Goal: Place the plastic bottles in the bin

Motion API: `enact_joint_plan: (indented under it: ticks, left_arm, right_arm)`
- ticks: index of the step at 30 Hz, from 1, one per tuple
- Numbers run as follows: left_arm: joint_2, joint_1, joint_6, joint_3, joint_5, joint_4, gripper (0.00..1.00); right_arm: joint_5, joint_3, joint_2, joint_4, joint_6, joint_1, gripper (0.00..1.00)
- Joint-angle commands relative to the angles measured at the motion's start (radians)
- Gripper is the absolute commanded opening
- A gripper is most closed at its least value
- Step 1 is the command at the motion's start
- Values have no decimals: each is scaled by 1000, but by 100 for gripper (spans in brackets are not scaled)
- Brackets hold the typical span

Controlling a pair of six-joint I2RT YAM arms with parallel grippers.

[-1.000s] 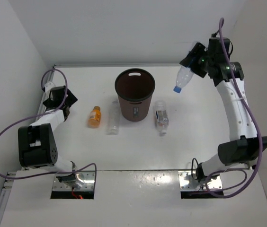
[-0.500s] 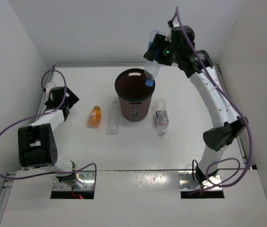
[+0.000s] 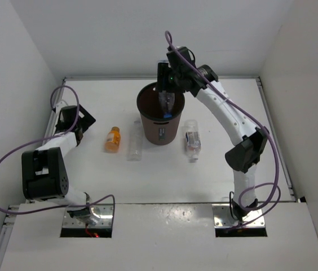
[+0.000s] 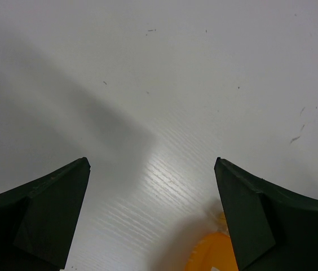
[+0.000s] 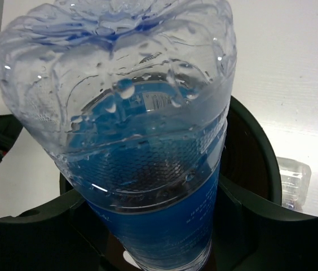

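Observation:
My right gripper is shut on the blue-tinted bottle and holds it cap down over the mouth of the dark brown bin. In the right wrist view the bottle fills the frame with the bin rim behind it. The orange bottle, the slim clear bottle and the clear labelled bottle lie on the table beside the bin. My left gripper is open at the far left, and the orange bottle shows near its right finger.
White walls close in the table on the left, back and right. The labelled bottle's end shows just past the bin in the right wrist view.
My right arm has swung left with the blue-tinted bottle, from the right of the table to over the bin's mouth. The left arm has moved only slightly.

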Motion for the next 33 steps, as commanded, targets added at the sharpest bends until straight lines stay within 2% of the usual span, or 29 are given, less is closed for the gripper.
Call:
enact_joint_plan:
  ticks: [1, 2, 3, 5, 6, 8, 11, 12, 15, 17, 20, 21, 23, 28, 29, 33]
  left_arm:
    - [-10, 14, -25, -15, 23, 21, 100]
    - [-10, 14, -34, -15, 23, 21, 100]
    - [-10, 14, -34, -15, 23, 21, 100]
    - [-10, 14, -16, -15, 34, 21, 100]
    - [-10, 14, -16, -15, 34, 21, 100]
    - [-20, 14, 18, -15, 61, 30, 100]
    - [-20, 14, 36, -15, 70, 30, 100]
    - [-20, 14, 36, -15, 70, 30, 100]
    - [-20, 14, 36, -15, 81, 30, 100]
    - [-20, 14, 36, -15, 81, 39, 100]
    - [-20, 14, 36, -15, 90, 49, 100]
    - [-20, 14, 26, -15, 90, 49, 100]
    - [-20, 14, 25, -15, 90, 49, 100]
    - [-20, 14, 25, -37, 90, 58, 100]
    - [-20, 14, 25, -46, 100, 70, 100]
    - [-29, 14, 25, -64, 100, 90, 100]
  right_arm:
    - [49, 70, -45, 6, -17, 13, 55]
    - [49, 89, -45, 6, -17, 13, 62]
    - [60, 121, -45, -4, -17, 13, 77]
    - [69, 132, -67, -4, -17, 13, 88]
    - [84, 132, -83, -4, -17, 13, 100]
    - [95, 132, -139, 5, -17, 1, 100]
    - [207, 107, -233, 5, -4, -8, 100]
    - [283, 59, -264, 15, 14, -8, 100]
    - [388, -125, -405, 100, 37, -31, 100]
    - [388, -240, -447, 118, 62, -56, 100]
    - [415, -308, -438, -9, 211, -111, 100]
    - [406, -345, -429, -59, 276, -123, 100]
    - [358, -521, -467, -31, 289, -146, 100]
    - [169, -955, -570, 225, 355, -189, 100]
    - [79, -988, -570, 253, 355, -201, 100]
    - [-66, -1023, -444, 273, 355, -211, 100]
